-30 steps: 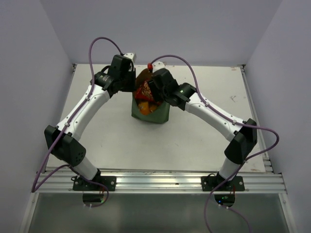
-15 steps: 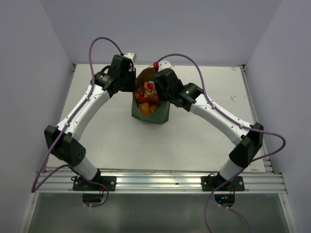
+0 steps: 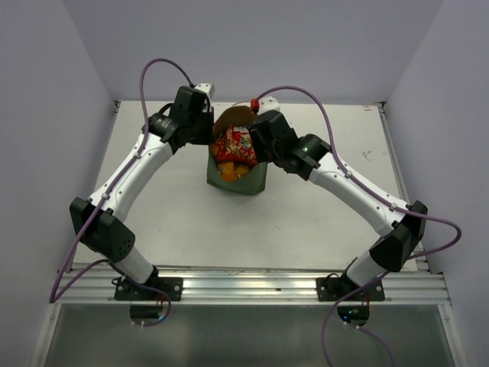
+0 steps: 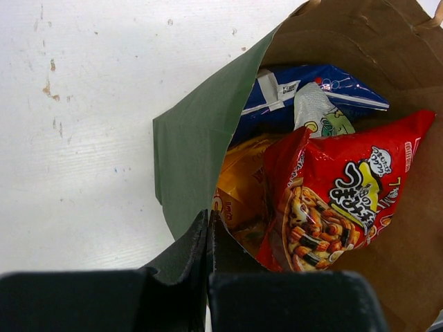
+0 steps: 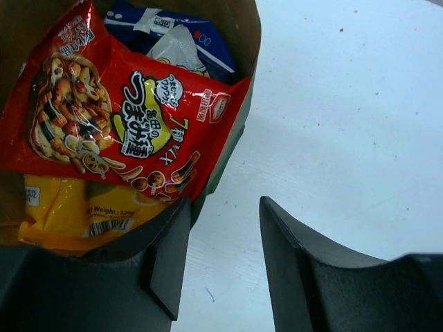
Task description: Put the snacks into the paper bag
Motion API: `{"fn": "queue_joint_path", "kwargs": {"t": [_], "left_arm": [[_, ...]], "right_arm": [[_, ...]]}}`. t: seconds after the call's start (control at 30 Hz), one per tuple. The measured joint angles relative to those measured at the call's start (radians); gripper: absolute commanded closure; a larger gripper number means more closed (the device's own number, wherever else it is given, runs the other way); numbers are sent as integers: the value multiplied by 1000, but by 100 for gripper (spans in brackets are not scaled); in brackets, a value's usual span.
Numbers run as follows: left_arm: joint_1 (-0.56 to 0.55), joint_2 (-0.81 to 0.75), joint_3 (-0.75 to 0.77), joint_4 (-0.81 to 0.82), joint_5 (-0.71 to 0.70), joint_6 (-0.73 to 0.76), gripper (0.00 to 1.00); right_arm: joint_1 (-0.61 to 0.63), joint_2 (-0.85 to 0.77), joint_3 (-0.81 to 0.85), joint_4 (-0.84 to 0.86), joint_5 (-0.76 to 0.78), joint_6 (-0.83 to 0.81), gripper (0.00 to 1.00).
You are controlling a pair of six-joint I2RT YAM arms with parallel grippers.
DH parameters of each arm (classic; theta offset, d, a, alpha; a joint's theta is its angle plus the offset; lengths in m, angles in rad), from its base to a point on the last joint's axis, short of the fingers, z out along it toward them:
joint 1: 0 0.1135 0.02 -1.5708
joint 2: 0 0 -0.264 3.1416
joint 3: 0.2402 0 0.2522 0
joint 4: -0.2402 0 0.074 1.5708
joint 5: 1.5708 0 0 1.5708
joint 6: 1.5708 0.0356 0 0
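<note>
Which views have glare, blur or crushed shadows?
Top external: even light, soft shadows, sharp. Left wrist: left hand near-black and soft at the bottom edge; mild sheen on the red packet. Right wrist: right hand near-black, detail lost; packet print crisp, paper bag interior dim.

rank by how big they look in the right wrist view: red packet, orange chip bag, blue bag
1. red packet, clearly largest
2 or 3. orange chip bag and blue bag: similar-sized parts show, rest hidden, so unranked

Dark green paper bag [image 4: 194, 152], red packet [image 4: 339, 200], blue packet [image 4: 277, 104], orange packet [image 4: 239, 187]
</note>
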State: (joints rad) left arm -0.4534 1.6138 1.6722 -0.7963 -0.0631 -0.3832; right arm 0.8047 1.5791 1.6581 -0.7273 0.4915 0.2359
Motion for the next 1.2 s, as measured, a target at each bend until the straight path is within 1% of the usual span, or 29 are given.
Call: {"fn": "queue_joint_path", "kwargs": {"t": [0.47,0.5,0.6,0.63,0.7,0.93,1.07,1.2], "left_arm": [[0,0,0,0,4,0,100],[0,0,0,0,4,0,100],[0,0,0,1,5,0,100],[0,0,0,2,6,0,100],[0,0,0,2,8,0,100],[0,-3,-1,2,8,-1,100],[-1,-38,-32,-6,11,-5,100],[-8,-110,-72,-41,10,-27,100]], "right_arm": [[0,15,-43,17,-40,26,51],[0,21,-43,19,-42,26,53],[0,46,-51,24,-64,32,80],[0,53,-53,26,-68,36,92],[1,61,-57,28,-74,42,100],[2,61,-46,11,-74,45,100],[27,61,13,-88,-47,45,100],[96,60,77,-193,-10,62,100]]}}
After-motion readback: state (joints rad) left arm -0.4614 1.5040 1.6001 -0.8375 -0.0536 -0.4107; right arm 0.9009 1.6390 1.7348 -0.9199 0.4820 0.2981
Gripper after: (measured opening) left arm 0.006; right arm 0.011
